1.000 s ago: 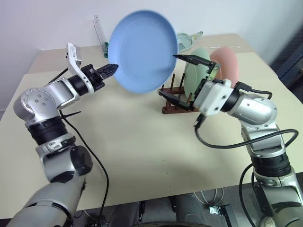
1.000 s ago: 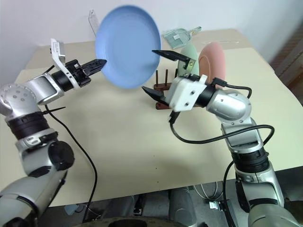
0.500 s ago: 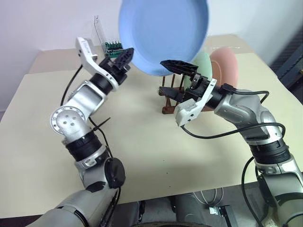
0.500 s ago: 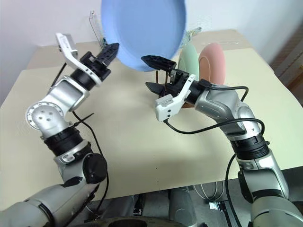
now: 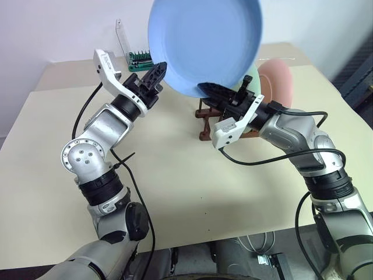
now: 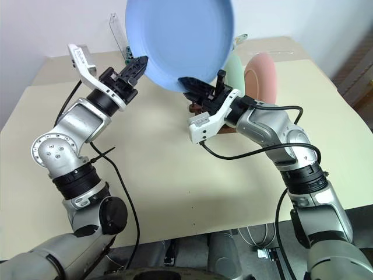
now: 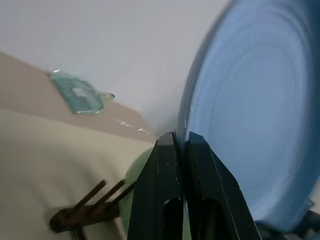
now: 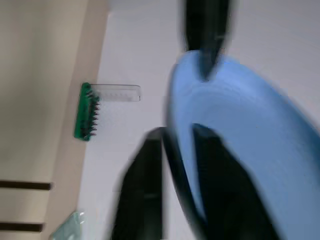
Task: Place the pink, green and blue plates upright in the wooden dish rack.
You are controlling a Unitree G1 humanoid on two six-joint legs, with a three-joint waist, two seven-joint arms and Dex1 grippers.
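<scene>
Three plates: pink plate (image 5: 278, 79) and green plate (image 6: 233, 67) stand in the one wooden dish rack (image 5: 211, 119). The blue plate (image 5: 204, 41) hangs above the tabletop (image 5: 175, 175), its rim clamped between the left gripper's (image 5: 158, 71) fingers (image 7: 162, 165) and the right gripper's (image 5: 211, 90) fingers (image 8: 145, 175).

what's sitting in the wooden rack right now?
The green plate and the pink plate stand upright in the wooden rack. The raised blue plate and the right gripper cover most of the green plate and the pegs, so free slots can't be counted.
</scene>
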